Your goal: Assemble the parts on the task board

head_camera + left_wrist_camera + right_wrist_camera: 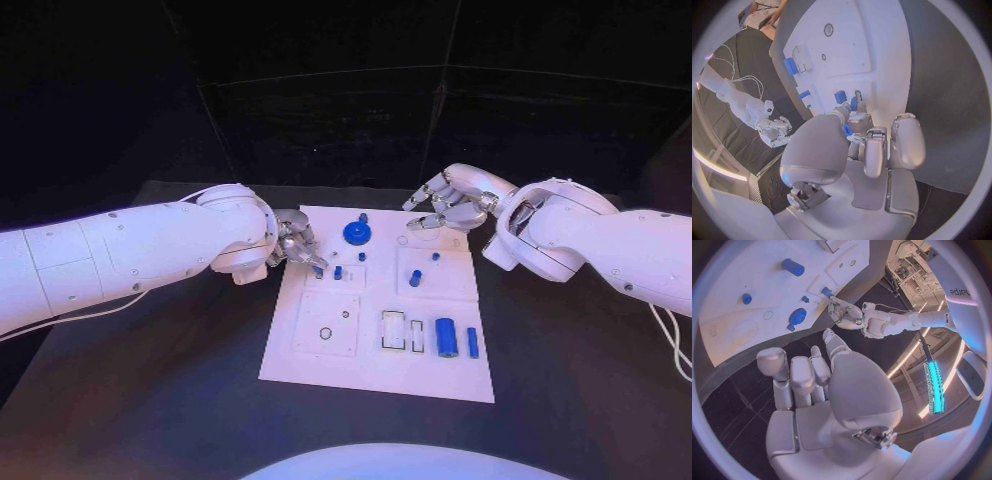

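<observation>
Pinching what looks like a small blue part [846, 130], left hand [299, 246] fingers [859, 121] over task board [325, 365].

Head camera: high, looking down and forward across the black table [173, 380], whole task board [378, 375] in frame. Wrist cameras: each close behind its own hand, facing the board [879, 45] [736, 305]. All three share the board's far end.
</observation>
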Action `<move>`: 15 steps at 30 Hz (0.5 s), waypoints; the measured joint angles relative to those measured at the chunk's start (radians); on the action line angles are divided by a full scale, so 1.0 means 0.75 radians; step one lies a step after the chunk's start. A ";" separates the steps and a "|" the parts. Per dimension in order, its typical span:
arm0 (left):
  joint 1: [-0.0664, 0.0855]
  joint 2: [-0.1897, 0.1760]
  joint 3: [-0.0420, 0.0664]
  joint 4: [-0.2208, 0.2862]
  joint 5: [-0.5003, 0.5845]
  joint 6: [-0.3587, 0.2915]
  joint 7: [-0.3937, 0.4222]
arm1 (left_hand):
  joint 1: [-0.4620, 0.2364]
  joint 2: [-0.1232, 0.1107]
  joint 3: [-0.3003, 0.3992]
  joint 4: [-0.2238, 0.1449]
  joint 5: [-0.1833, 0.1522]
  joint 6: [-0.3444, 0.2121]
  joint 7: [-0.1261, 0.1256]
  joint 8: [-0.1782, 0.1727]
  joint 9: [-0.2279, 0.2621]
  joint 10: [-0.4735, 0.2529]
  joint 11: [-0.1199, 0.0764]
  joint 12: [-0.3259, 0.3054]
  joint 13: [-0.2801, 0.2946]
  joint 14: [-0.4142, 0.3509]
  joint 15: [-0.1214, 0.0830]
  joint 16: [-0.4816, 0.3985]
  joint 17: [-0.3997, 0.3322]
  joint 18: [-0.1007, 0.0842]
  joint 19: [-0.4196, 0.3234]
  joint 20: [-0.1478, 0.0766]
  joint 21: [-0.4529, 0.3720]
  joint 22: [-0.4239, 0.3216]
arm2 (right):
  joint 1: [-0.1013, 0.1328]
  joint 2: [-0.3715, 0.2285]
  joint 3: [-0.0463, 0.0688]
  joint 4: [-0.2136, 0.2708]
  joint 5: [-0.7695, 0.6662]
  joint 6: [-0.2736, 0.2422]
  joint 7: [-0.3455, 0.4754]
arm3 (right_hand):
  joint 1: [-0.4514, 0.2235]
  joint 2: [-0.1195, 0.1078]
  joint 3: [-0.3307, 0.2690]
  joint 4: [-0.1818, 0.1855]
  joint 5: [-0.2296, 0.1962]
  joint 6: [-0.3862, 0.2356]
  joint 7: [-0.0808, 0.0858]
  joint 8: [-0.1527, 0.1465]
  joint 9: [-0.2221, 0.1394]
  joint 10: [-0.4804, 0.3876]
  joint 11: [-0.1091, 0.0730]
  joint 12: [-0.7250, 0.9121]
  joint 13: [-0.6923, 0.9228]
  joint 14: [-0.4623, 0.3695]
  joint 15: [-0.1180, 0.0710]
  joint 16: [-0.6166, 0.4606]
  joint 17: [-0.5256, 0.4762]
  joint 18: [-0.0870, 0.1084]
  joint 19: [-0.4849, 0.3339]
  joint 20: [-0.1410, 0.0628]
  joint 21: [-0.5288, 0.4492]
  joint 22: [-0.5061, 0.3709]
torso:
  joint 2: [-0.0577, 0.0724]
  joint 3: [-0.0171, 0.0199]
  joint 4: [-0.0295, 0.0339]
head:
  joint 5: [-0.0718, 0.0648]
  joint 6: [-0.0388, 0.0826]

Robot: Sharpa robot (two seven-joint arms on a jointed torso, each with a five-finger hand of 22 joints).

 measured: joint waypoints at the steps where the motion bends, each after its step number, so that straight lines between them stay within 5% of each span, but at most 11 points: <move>1: 0.000 0.001 0.000 0.000 -0.001 0.004 -0.001 | 0.000 0.000 0.000 0.000 0.000 0.000 0.000 0.000 0.000 0.000 0.000 0.000 0.000 0.000 0.000 0.000 0.000 0.000 0.000 0.000 0.000 0.000 | 0.000 0.000 0.000 0.000 0.000 0.000 0.000 | 0.000 0.000 0.000 0.000 0.000 0.000 0.000 0.000 0.000 0.000 0.000 0.000 0.000 0.000 0.000 0.000 0.000 0.000 0.000 0.000 0.000 0.000 | 0.000 0.0001 0.0000 | 0.000 0.000; 15: -0.001 0.016 -0.001 -0.019 -0.010 0.048 -0.012 | -0.013 -0.013 0.011 -0.011 0.000 0.003 -0.003 -0.001 0.000 0.000 0.000 0.000 0.000 0.000 0.000 0.000 0.000 0.000 0.000 0.000 0.000 0.000 | 0.000 0.001 0.000 0.000 0.000 0.001 0.000 | 0.000 0.000 0.000 0.000 0.000 0.000 0.000 0.000 0.000 0.000 0.000 0.000 0.000 0.000 0.000 0.000 0.000 0.000 0.000 0.000 0.000 0.000 | 0.000 0.0004 0.0001 | 0.001 -0.002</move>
